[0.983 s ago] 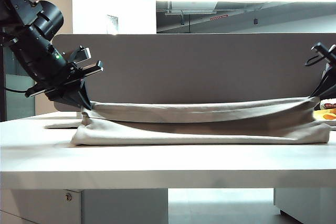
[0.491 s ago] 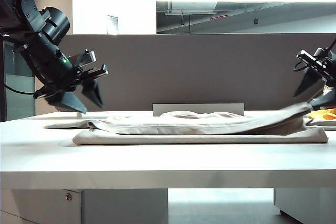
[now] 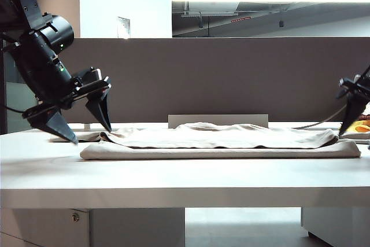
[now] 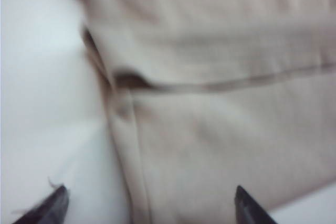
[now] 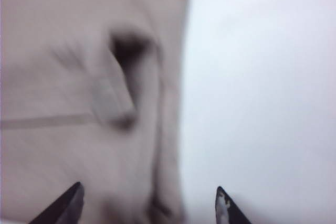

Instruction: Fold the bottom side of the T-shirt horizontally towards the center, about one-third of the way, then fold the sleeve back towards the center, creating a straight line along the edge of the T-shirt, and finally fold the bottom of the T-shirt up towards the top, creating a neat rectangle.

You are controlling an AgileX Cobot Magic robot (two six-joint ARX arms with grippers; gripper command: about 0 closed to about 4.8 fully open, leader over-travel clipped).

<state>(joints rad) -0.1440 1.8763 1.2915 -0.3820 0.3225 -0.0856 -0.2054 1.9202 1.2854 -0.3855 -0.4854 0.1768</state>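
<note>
The large plain beige soft-fabric T-shirt [image 3: 219,143] lay folded flat on the white bench [image 3: 173,177]. The left gripper [image 3: 87,133] hovered with its jaws spread wide over the shirt's end; the right gripper [image 5: 149,205], jaws likewise apart, hung just above the opposite end, gripping nothing
</note>
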